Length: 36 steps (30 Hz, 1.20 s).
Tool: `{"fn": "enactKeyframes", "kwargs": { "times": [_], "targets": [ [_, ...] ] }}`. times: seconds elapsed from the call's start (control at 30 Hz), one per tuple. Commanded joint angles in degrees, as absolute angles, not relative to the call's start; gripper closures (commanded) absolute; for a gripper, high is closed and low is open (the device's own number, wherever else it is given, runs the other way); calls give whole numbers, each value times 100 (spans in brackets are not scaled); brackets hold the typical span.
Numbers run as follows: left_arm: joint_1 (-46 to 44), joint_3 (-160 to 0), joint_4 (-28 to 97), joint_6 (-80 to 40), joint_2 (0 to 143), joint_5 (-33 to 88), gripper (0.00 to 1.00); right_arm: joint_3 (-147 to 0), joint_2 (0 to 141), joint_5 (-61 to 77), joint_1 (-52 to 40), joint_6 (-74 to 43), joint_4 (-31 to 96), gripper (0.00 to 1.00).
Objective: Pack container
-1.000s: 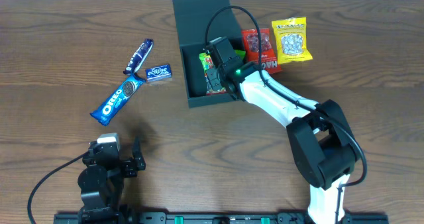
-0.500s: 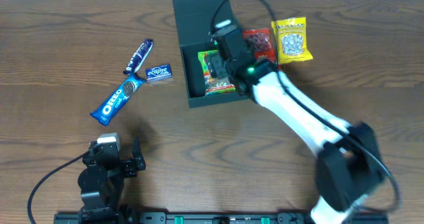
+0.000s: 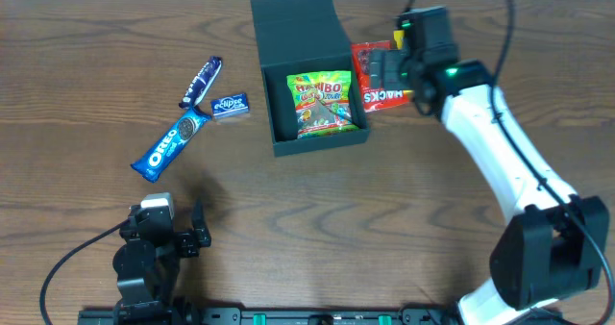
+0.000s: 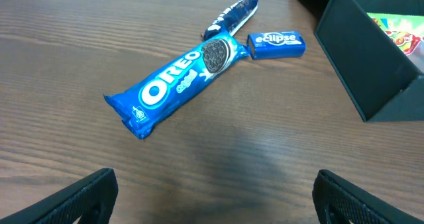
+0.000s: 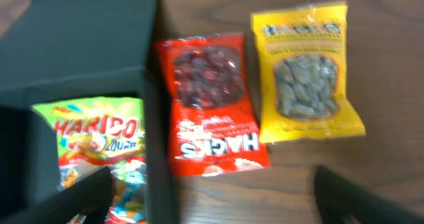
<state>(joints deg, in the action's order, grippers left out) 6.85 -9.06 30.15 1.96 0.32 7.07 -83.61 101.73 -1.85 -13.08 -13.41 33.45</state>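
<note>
The container (image 3: 279,99), a dark square box with its flap lid (image 3: 298,25) open at the back, holds a green Haribo packet (image 3: 323,104). My right gripper (image 3: 384,72) hovers open just right of the box, over a red Hacks packet (image 3: 369,96). In the right wrist view the red packet (image 5: 212,105) and a yellow snack packet (image 5: 305,71) lie side by side past the gripper (image 5: 215,204), and nothing sits between the fingers. My left gripper (image 3: 195,227) rests open near the front left, empty, with its fingers (image 4: 73,197) spread wide.
An Oreo roll (image 3: 171,144), a small blue Eclipse pack (image 3: 230,105) and a dark wrapped bar (image 3: 201,82) lie on the wooden table left of the box. The left wrist view shows the Oreo roll (image 4: 179,85) ahead and the container wall (image 4: 368,58) at right.
My right gripper let go of the Haribo packet inside the container, opened, and moved up and right to above the red packet. The left arm stayed still.
</note>
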Motion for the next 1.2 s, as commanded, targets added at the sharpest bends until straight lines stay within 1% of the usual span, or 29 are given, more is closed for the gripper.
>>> {"fn": "enactKeyframes", "kwargs": {
  "times": [0.0,0.07,0.1,0.13,0.3,0.43,0.6,0.9,1.17],
  "targets": [
    [683,-823,3011,279,27,690,5,-8263,10440,740,-1074,-1411,3411,45],
    [683,-823,3011,279,27,690,5,-8182,10571,967,-1015,-1411,3420,82],
    [683,-823,3011,279,27,690,5,-8119,10637,1070,-1009,-1411,3417,96],
    [683,-823,3013,279,27,687,5,-8053,10698,1125,-1011,-1411,3411,99],
    [683,-823,3013,279,27,687,5,-7769,11028,1203,-1079,-1411,3406,99],
    [683,-823,3011,279,27,687,5,-7605,11257,1962,-1116,-1409,3345,99],
    [683,-823,3013,279,27,687,5,-7594,11362,2458,-1271,-1411,3350,99],
    [683,-823,3011,279,27,687,5,-7594,11362,2464,-1584,-1417,3448,99],
    [683,-825,3013,172,27,814,5,-7596,11358,2265,-1483,-1411,3428,99]
  ]
}}
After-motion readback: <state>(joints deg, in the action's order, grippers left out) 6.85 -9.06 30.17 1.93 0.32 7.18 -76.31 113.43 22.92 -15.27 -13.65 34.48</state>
